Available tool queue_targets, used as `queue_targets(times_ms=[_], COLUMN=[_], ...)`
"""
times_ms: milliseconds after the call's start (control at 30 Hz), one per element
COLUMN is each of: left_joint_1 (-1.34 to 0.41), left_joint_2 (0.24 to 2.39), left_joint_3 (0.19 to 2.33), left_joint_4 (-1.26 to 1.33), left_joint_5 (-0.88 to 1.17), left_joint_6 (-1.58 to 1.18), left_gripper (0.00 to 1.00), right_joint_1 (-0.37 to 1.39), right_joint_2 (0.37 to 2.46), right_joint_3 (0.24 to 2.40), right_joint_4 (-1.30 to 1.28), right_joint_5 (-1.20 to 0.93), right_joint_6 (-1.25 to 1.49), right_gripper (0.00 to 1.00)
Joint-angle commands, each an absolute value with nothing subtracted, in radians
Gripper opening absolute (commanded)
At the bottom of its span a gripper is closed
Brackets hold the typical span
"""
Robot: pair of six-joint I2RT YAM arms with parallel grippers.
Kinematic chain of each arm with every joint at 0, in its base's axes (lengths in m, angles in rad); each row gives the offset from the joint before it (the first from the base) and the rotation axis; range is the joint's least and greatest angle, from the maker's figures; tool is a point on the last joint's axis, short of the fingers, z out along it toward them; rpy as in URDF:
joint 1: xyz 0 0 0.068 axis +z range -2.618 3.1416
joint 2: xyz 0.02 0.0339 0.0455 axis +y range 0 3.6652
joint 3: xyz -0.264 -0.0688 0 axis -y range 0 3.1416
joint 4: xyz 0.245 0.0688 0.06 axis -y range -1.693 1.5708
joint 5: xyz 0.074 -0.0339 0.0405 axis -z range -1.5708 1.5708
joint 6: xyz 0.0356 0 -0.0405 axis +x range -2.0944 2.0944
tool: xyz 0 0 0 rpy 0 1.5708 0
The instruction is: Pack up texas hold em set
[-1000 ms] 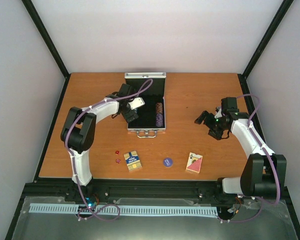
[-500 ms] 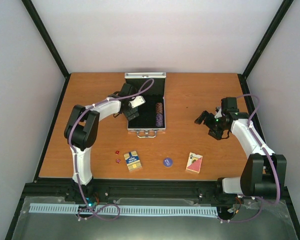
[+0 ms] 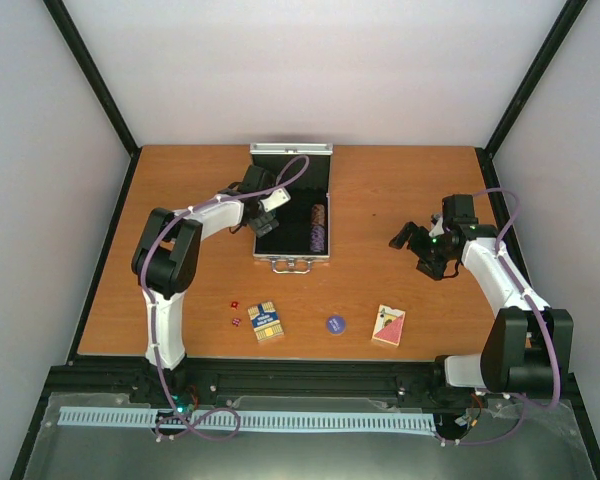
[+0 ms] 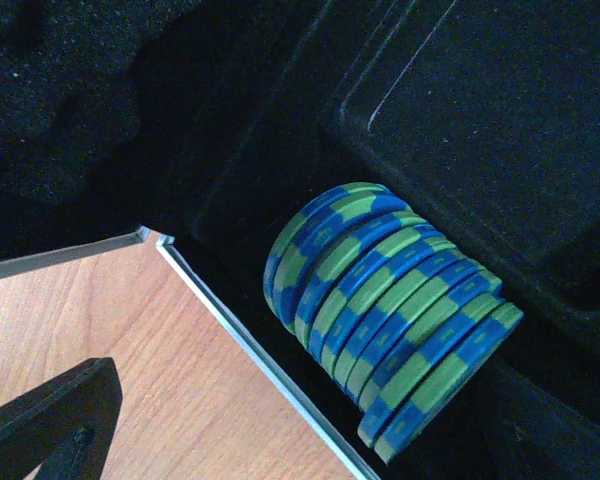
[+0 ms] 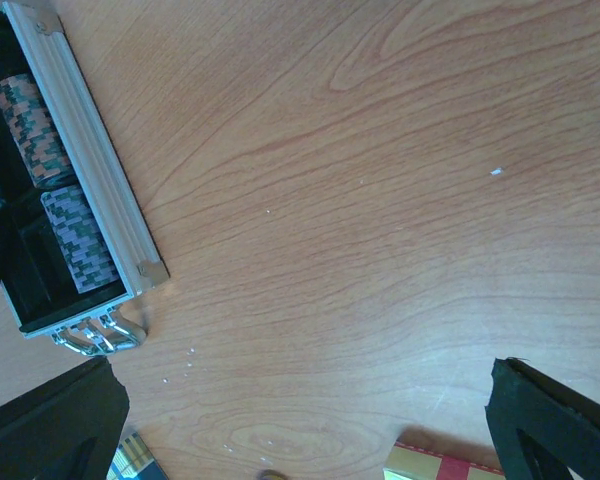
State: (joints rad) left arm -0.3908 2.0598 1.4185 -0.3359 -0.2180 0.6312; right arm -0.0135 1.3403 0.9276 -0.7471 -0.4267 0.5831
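— Well, where does the set lie?
— The small silver aluminium case with black lining [image 3: 292,258] sits open at the middle back of the brown wooden table [image 3: 410,180]; round poker chips stand on edge in its slots, a blue-and-green row [image 4: 390,330] among them; the rest lies loose near the front edge. There is the blue-and-yellow card deck [image 3: 265,322], the tiny red dice [image 3: 235,321] just beside it on its left, the small round blue disc [image 3: 335,323], and the red card deck [image 3: 388,325] further right.
— And the arms?
— The left gripper [image 3: 265,216] hangs over the case's left edge, jaws wide, nothing in them; the right gripper [image 5: 302,400] hovers over bare wood to the right of the case, fingers spread fully, likewise empty.
— How should the loose pieces handle?
— The decks look like light, stiff boxes with smooth faces; a pinch from above across the narrow width should hold, though a glancing touch might skate one along the wood. The disc lies flat and thin, so it is probably awkward; the fingers must catch its rim. The dice are tiny and hard, likely to roll or squirt free; they are best taken singly, square on two opposite faces. The red deck lies nearest the right arm; the blue-and-yellow deck and the dice lie nearest the left.
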Motion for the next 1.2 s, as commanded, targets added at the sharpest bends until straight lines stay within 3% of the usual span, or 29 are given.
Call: queue_targets(times_ms=[0, 500, 1167], left_joint_1=[-0.377, -0.373, -0.37], left_joint_2=[2.08, 1.954, 1.97], left_joint_3=[1.438, 1.397, 1.491], left_joint_4=[-0.303, -0.401, -0.446], left_joint_5=[-0.248, -0.139, -0.131], left_joint_6=[0.618, 0.649, 0.649], left_gripper=[1.0, 1.0, 1.0], right_joint_1=[-0.025, -0.025, -0.025], right_joint_2=[1.341, 1.348, 1.359], right_joint_3=[0.932, 0.909, 0.902], right_joint_4=[-0.757, -0.73, -0.715], right_joint_5=[-0.423, -0.439, -0.443], right_joint_6=[0.569, 0.566, 0.561], right_gripper=[1.0, 1.0, 1.0])
